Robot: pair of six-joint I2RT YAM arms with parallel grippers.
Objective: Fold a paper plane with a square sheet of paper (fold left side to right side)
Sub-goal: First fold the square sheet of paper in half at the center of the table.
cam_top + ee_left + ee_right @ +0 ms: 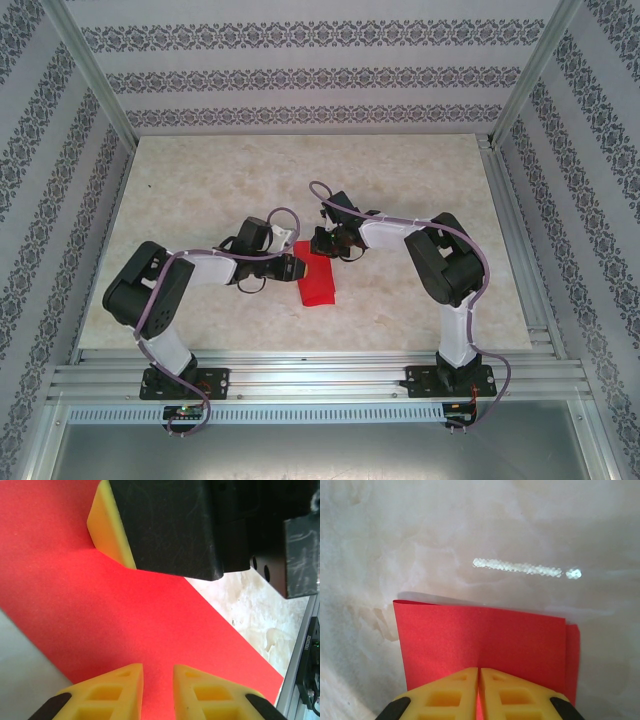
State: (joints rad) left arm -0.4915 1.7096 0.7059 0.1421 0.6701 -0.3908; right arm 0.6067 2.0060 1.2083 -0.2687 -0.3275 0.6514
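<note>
- Top external: I am seeing the sheet of paper (318, 282) lying mid-table as a narrow red strip between the arms. The left gripper (294, 267) is touching its left edge, and the right gripper (325, 243) is sitting at its far end.
- Left wrist: the left gripper (158, 692) is hanging over the red sheet (100, 615) with its fingers slightly apart. A pad (106, 527) of the right gripper is resting on the paper. I am judging the sheet light, floppy and apt to slide, so I am favouring an edge pinch.
- Right wrist: the right gripper (479, 682) is showing its fingers together, tips on the sheet (480, 630); I cannot tell whether any paper is pinched. The matte red sheet is lying doubled on the pale table (470, 530), an under-layer peeking out on the right.
</note>
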